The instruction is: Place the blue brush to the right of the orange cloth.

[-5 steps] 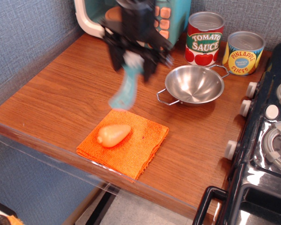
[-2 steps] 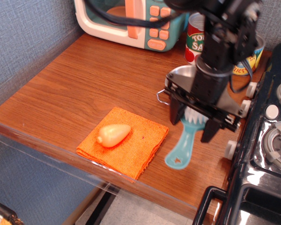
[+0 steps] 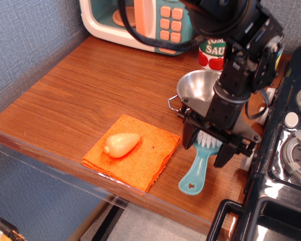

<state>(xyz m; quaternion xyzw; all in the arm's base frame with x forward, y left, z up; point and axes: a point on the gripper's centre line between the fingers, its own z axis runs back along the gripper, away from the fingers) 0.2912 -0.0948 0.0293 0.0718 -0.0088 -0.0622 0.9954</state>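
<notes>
The blue brush [image 3: 194,176] lies to the right of the orange cloth [image 3: 149,159], with its star-cutout handle pointing toward the table's front edge and touching the wood or nearly so. Its white bristle head sits between the fingers of my gripper [image 3: 207,145], which stands over it and is shut on the head. The cloth lies flat near the front edge. A small gap of bare wood separates it from the brush.
A pale yellow-orange pear-shaped toy [image 3: 121,144] lies on the cloth. A steel bowl [image 3: 194,86] sits just behind my gripper, with a tomato sauce can [image 3: 209,54] and a toy microwave [image 3: 140,20] farther back. A black toy stove [image 3: 286,160] borders the right side.
My gripper carried the brush from above the cloth's back edge over to the cloth's right side and lowered it to the table. The cloth and the pear toy stayed in place.
</notes>
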